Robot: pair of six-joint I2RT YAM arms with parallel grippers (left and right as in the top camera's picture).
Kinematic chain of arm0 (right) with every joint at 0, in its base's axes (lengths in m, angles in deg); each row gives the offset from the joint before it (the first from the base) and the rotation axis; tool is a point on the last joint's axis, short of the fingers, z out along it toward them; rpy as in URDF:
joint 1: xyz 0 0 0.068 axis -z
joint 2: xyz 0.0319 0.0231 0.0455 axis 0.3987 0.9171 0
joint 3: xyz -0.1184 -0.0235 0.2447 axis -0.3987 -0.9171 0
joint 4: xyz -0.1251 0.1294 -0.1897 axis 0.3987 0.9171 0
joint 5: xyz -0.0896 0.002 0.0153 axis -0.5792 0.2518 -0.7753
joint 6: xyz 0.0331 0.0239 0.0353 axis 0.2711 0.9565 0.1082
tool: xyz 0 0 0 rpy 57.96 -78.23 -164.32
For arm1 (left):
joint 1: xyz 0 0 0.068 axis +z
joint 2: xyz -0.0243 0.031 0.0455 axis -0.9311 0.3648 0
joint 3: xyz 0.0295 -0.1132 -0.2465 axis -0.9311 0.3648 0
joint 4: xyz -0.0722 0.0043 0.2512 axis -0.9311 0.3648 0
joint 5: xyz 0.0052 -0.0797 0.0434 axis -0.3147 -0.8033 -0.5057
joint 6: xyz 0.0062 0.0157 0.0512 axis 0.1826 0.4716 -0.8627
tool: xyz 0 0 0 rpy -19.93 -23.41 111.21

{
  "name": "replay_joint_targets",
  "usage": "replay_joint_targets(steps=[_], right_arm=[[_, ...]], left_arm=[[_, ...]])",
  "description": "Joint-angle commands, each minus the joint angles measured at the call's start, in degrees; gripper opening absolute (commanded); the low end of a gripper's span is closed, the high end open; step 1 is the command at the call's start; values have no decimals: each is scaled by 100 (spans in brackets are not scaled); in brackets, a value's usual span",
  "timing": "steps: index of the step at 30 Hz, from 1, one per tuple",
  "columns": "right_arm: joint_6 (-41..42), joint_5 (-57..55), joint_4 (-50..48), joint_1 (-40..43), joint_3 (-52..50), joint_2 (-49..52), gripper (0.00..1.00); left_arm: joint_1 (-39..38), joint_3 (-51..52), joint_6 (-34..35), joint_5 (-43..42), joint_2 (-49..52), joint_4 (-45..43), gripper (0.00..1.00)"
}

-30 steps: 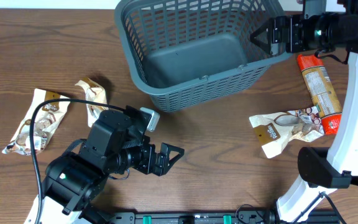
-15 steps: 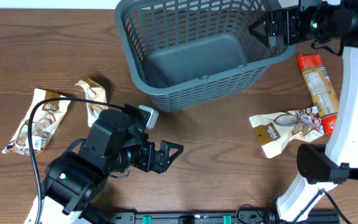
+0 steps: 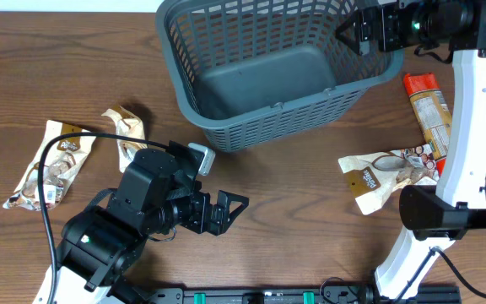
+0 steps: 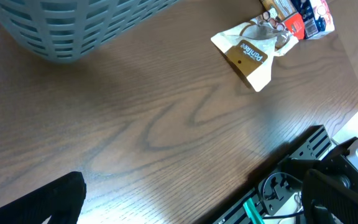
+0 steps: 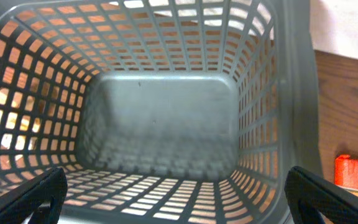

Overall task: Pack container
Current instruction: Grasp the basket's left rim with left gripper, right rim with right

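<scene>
The grey-teal lattice basket (image 3: 226, 93) stands at the top middle of the table, with nothing inside; it fills most of the right wrist view (image 5: 160, 118). My right gripper (image 3: 351, 35) is open and empty, held over the basket's right rim. My left gripper (image 3: 233, 209) is open and empty, high over bare wood below the basket. A crumpled cream and brown packet (image 3: 382, 176) lies at the right, also in the left wrist view (image 4: 250, 53). An orange tube-shaped packet (image 3: 433, 114) lies beside it. Two cream snack packets (image 3: 53, 160) (image 3: 126, 133) lie at the left.
The table's front edge has a black rail (image 4: 297, 168). The right arm's white column (image 3: 471, 127) stands over the packets at the right.
My right gripper has moved slightly back over the basket's right rim. The left arm and the packets have not moved.
</scene>
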Motion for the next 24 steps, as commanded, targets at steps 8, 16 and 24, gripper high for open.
replay_joint_targets(steps=[8, 16, 24], right_arm=[[-76, 511, -63, 52, 0, 748, 81], [164, 581, -232, 37, 0, 949, 1], [350, 411, -400, 35, 0, 949, 1]], left_arm=[[-20, -42, 24, 66, -13, -192, 53], [-20, -42, 743, 68, 24, -894, 6], [-20, -42, 953, 66, 597, -1362, 6]])
